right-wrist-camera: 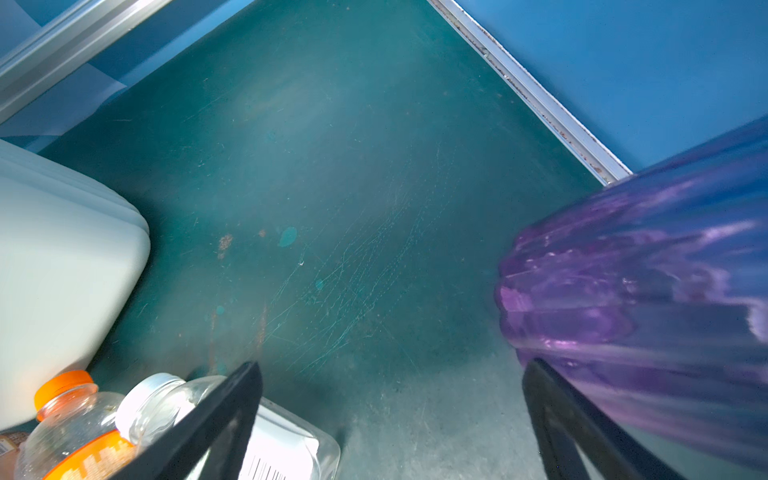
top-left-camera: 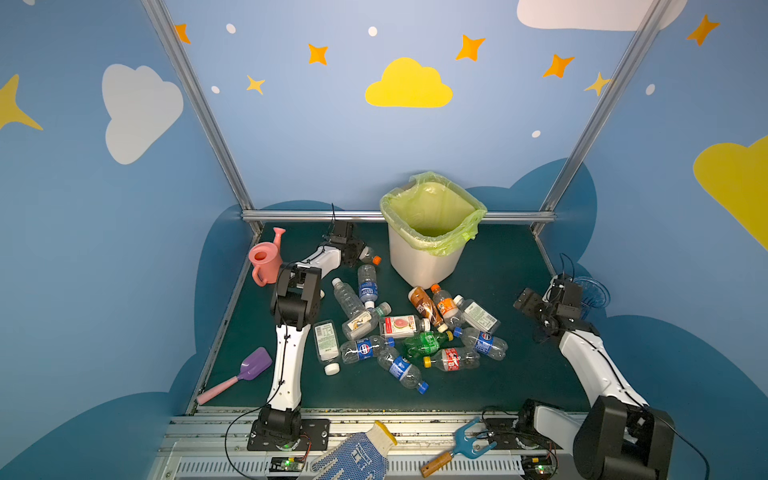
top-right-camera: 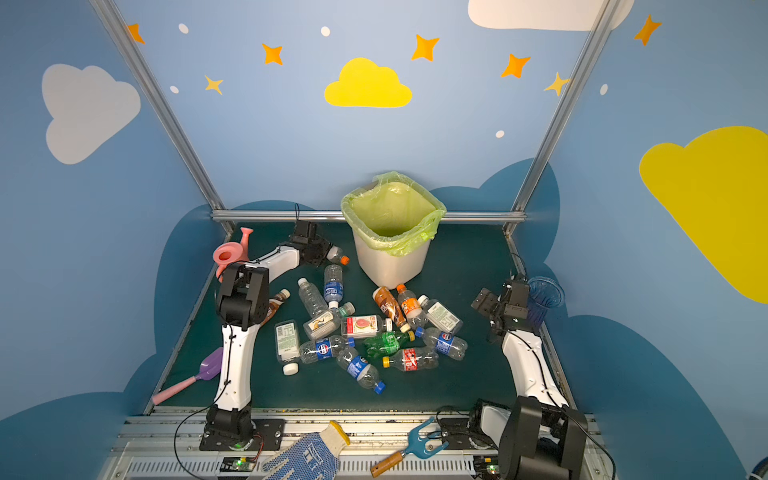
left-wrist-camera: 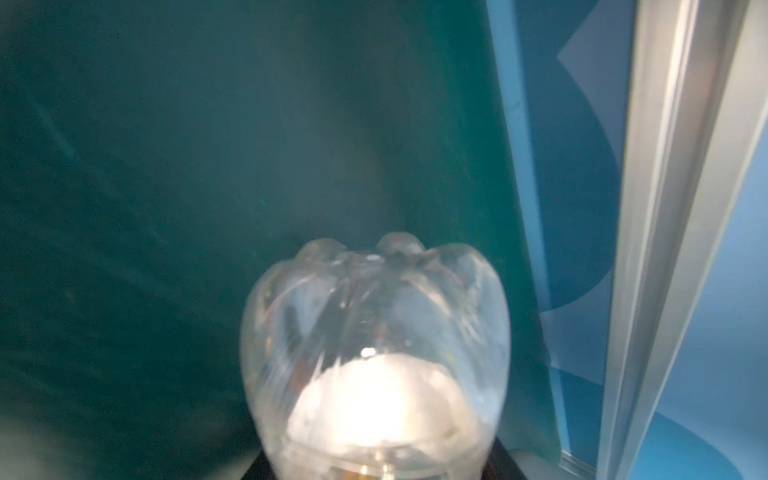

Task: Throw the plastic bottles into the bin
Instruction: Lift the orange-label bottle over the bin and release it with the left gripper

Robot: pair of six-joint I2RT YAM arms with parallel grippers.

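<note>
Several plastic bottles lie in a heap on the green mat in front of the bin, which stands at the back, white with a yellow-green liner. Among them are a green bottle and a brown one. At the back left, beside the bin, my left gripper is shut on a clear bottle with an orange cap. In the left wrist view that bottle's ribbed base fills the space between the jaws. My right gripper stands open at the right, nothing between its fingers.
A pink watering can stands behind the left arm. A blue-purple ribbed vase is close beside the right gripper. A purple scoop lies front left. A glove and a blue fork tool lie on the front rail.
</note>
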